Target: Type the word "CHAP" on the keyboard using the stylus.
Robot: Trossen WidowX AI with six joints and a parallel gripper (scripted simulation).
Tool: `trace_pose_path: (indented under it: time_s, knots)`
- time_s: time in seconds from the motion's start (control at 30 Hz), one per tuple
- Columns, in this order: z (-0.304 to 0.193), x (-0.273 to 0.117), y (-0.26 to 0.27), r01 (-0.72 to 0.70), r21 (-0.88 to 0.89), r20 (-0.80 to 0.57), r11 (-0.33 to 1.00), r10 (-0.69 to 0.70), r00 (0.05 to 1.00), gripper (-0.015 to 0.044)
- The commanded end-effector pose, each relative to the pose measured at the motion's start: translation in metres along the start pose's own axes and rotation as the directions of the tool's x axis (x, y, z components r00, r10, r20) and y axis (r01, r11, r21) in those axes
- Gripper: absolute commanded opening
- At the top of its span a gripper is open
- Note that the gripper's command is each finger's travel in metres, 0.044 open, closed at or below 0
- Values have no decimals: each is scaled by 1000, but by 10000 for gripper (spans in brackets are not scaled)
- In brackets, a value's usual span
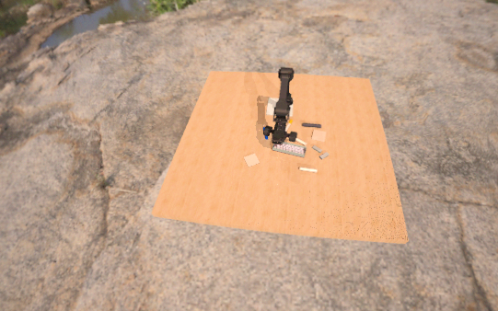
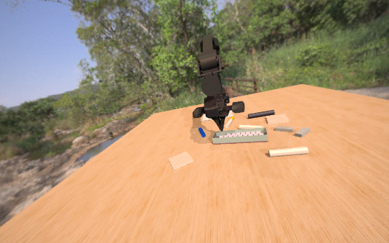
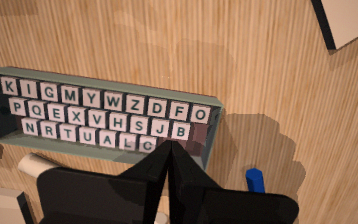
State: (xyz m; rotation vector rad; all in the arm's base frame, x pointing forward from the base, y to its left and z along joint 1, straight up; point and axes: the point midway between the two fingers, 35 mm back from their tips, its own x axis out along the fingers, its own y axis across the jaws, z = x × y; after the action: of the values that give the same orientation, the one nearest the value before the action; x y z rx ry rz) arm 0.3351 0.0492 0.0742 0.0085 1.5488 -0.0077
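Note:
The keyboard (image 1: 289, 149) (image 2: 240, 139) (image 3: 117, 121) is a grey-green tray with three rows of pale letter keys. In the wrist view, C (image 3: 147, 145) and A (image 3: 107, 139) are in the row nearest the fingers, P (image 3: 17, 106) and H (image 3: 118, 121) in the middle row. My gripper (image 2: 221, 130) (image 3: 170, 146) is shut with nothing between its fingertips, over the keyboard just right of C in the wrist view. A slim white stick with an orange-yellow end (image 1: 290, 123) (image 2: 230, 121), possibly the stylus, lies behind the keyboard. I cannot tell whether the tips touch the keyboard.
A blue piece (image 1: 265, 133) (image 2: 201, 132) (image 3: 255, 181) lies beside the keyboard. Cream rods lie behind (image 2: 250, 126) and in front (image 2: 288, 152). A black bar (image 2: 261, 114), grey blocks (image 2: 284, 129) (image 2: 302, 132) and a flat tile (image 2: 277, 118) are right; another tile (image 2: 180, 160) is front left.

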Motion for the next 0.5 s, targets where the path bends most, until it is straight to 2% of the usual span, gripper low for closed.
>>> trace_pose_path:
  time_s: [0.0,0.13,0.47]
  knots:
    - [-6,0,5,-1,-4,2,1000,1,1000,0]
    - [-29,0,25,-3,-4,0,1000,3,1000,0]
    - [-29,0,25,-3,-4,0,1000,3,1000,0]
